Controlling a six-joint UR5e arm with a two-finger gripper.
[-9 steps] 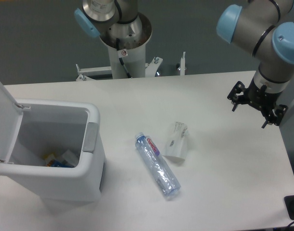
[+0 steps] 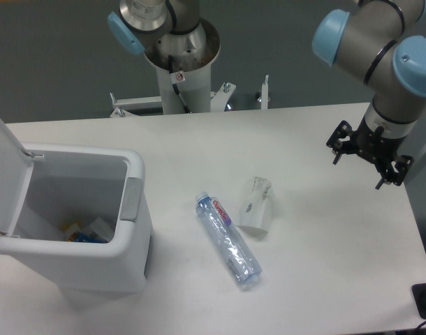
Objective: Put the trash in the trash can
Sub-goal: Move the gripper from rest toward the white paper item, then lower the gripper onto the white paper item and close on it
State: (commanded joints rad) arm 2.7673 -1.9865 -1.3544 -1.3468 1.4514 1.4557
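Nearest the camera, the crushed bottle [image 2: 228, 239] lies flat on the table [image 2: 318, 279] with the white wrapper [image 2: 256, 204] just beside it, right of the open trash can [image 2: 133, 230]. Further back, my arm bends down over the table's right edge, my claw [image 2: 367, 156] spread open, holding nothing, well apart from both.
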